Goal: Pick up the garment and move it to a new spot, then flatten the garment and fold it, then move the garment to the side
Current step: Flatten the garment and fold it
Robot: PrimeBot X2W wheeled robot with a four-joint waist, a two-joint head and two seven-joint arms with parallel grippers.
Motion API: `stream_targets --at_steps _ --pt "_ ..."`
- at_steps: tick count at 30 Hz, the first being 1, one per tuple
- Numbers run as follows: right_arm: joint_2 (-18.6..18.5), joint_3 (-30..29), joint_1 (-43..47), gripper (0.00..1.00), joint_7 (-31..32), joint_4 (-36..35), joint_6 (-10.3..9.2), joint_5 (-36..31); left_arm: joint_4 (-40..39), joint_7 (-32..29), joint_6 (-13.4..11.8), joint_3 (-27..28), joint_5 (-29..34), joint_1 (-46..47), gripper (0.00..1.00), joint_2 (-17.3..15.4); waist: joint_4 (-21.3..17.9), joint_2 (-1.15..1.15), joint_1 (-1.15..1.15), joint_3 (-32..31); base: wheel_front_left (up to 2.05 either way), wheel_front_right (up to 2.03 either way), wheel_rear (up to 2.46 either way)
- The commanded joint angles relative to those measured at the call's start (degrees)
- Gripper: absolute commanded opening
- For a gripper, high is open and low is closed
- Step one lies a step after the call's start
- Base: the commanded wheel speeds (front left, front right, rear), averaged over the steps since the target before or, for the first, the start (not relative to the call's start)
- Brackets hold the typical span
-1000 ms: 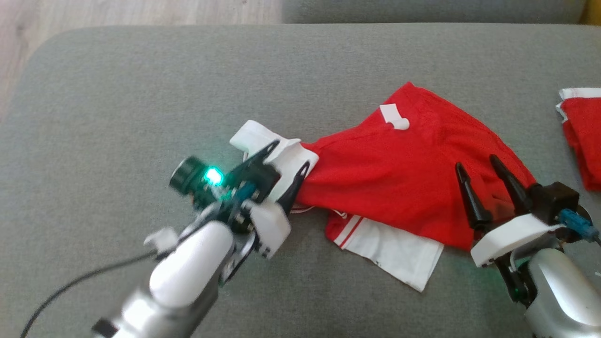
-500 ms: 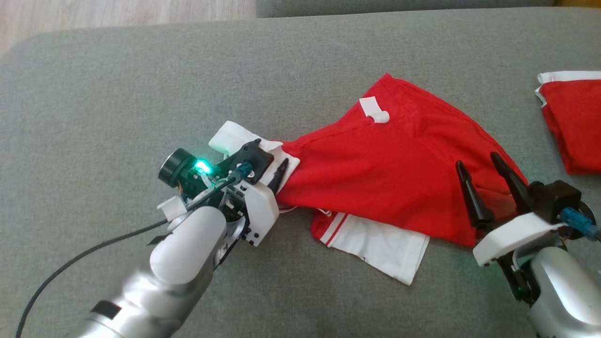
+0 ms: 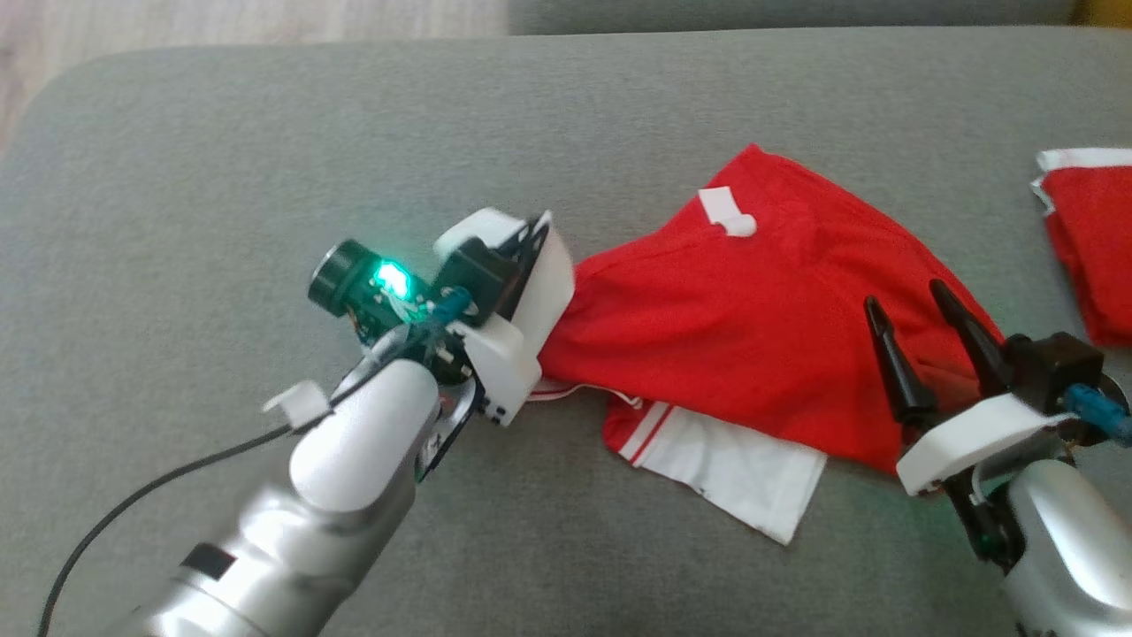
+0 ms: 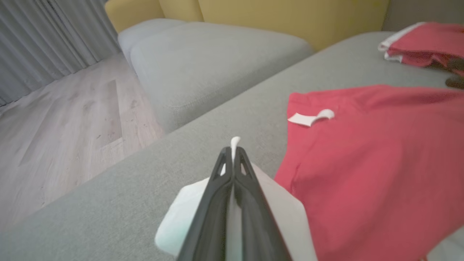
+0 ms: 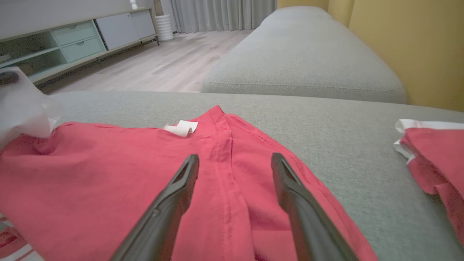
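The garment (image 3: 752, 327) is showing as soft, matt red cloth with stitched seams, and its white panel (image 3: 734, 460) is looking like the same smooth knit. The sofa cushion (image 3: 265, 159) under it is presenting a coarse, woven grey fabric. The left gripper (image 4: 232, 150) and the right gripper (image 5: 235, 156) are showing dark, matt plastic, and a white housing (image 3: 504, 363) is looking like smooth plastic. The left forearm (image 3: 354, 451) is gleaming, glossy and silvery. The floor (image 4: 72, 119) is showing pale, matt wood planks.
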State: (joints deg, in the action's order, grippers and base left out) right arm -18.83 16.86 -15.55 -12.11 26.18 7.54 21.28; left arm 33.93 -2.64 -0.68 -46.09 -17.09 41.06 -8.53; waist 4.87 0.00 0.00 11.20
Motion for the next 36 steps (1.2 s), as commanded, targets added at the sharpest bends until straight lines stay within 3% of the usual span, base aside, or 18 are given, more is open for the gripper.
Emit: stream_targets --at_steps 1,7,14,23,34,35,36 --pt "-1.8 0.8 -0.3 1.00 0.8 -2.0 -0.05 0.8 -3.1 1.6 -0.6 3.0 -1.2 2.2 0.00 -1.5 1.1 0.00 0.00 -0.1 0.00 0.00 0.00" --pt "-4.3 1.5 -5.0 1.00 7.5 -2.4 -0.05 4.3 -12.3 6.5 -1.8 5.9 -2.5 -1.2 0.00 -5.9 3.4 0.00 0.00 0.9 0.00 0.00 0.00" --pt "-5.6 3.6 -9.9 1.00 13.2 0.3 -0.05 10.5 -22.0 6.5 -4.7 6.5 -2.5 -6.8 0.00 -9.6 5.3 0.00 0.00 1.8 0.00 0.00 0.00" --pt "-7.1 6.8 -15.3 1.00 17.1 6.8 -0.05 15.1 -27.0 5.4 -6.2 5.9 -2.2 -8.7 0.00 -10.5 7.3 0.00 0.00 3.1 0.00 0.00 0.00" --pt "-7.9 10.5 -20.5 1.00 19.8 14.7 -0.05 19.4 -27.7 5.3 -6.7 5.3 -2.2 -8.5 0.00 -10.6 9.4 0.00 0.00 3.8 0.00 0.00 0.00" --pt "-8.0 10.9 -20.7 0.96 19.9 15.2 -0.05 19.6 -27.7 5.3 -6.8 5.3 -2.2 -8.5 0.00 -10.5 9.5 0.00 0.00 3.7 0.00 0.00 0.00" --pt "-8.0 11.2 -20.9 0.81 19.8 15.6 -0.05 19.8 -27.6 5.3 -6.8 5.3 -2.2 -8.5 0.00 -10.5 9.6 0.00 0.00 3.7 0.00 0.00 0.00"
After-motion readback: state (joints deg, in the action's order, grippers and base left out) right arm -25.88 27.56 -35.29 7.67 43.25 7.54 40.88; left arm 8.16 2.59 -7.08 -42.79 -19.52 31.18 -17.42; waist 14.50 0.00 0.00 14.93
